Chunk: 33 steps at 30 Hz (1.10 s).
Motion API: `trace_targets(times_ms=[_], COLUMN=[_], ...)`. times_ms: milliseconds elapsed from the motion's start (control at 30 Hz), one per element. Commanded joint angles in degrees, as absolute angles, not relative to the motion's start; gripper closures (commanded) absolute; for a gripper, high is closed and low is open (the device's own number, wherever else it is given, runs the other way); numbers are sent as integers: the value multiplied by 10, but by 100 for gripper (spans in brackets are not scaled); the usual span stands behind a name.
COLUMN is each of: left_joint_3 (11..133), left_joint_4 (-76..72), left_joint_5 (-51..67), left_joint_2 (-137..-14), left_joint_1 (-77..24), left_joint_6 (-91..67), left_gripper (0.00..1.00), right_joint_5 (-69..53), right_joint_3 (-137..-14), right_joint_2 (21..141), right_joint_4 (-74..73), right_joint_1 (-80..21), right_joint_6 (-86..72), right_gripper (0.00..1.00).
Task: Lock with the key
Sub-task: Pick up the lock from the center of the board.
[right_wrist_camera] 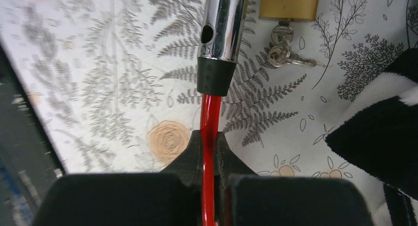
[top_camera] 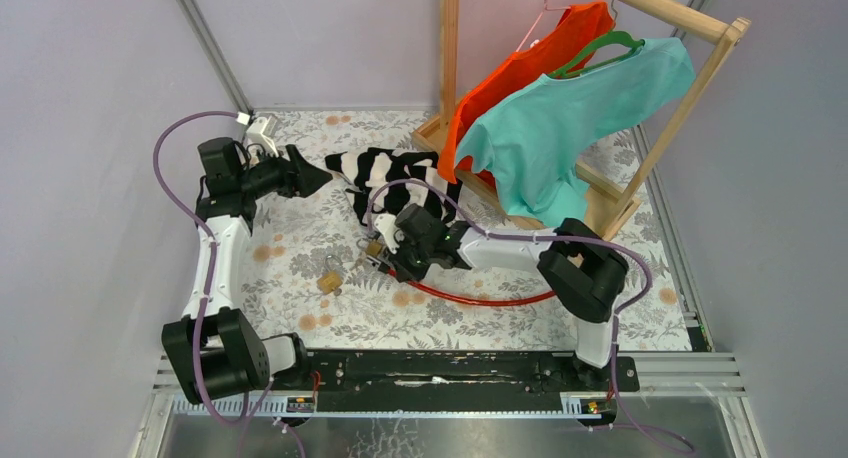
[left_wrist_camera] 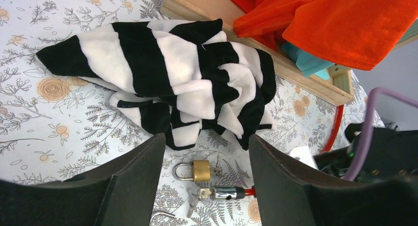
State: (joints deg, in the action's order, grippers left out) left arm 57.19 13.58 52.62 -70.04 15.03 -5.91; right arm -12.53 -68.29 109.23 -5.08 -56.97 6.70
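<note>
On the floral tabletop (right_wrist_camera: 98,88), the right end effector (right_wrist_camera: 209,143) clamped a bendy, likely slick red cable (right_wrist_camera: 209,112), its rigid, easier-gripped chrome head (right_wrist_camera: 224,23) just ahead.

The cloth (top_camera: 395,173) lies heaped mid-bench (top_camera: 290,228), just before the foot of the rack (top_camera: 448,38) at the back right, where shirts (top_camera: 560,128) hang. Before the cloth lies a padlock (left_wrist_camera: 199,170), its keys (left_wrist_camera: 217,169) just beside it. Next to them rests the cable's (right_wrist_camera: 209,117) lock head (right_wrist_camera: 223,23); the cable runs pinched in the right hand (right_wrist_camera: 209,142), curving off right. A second padlock (top_camera: 330,280) lies nearer, further left.
</note>
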Motion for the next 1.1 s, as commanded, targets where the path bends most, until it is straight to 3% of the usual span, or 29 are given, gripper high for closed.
trace_targets(times_ms=[0,233,700,1067], left_joint_3=[582,564,550,482], left_joint_4=[98,61,-72,-325], left_joint_5=[535,564,657,664], left_joint_2=[-709,-712,-718,-739], left_joint_1=[143,119,-20,-61], left_joint_6=[-66,-72,-117,-301], left_gripper=[32,33,35,40], right_joint_5=[-253,-389,-471,-517], right_joint_3=[-697,-685,-706,-702], right_joint_2=[1015,928,818,815], right_joint_4=[-47,-17,11,83], right_joint_1=[-528,-454,-350,-316], right_joint_6=[37,-16,-92,-185], right_gripper=[100,100,100,100])
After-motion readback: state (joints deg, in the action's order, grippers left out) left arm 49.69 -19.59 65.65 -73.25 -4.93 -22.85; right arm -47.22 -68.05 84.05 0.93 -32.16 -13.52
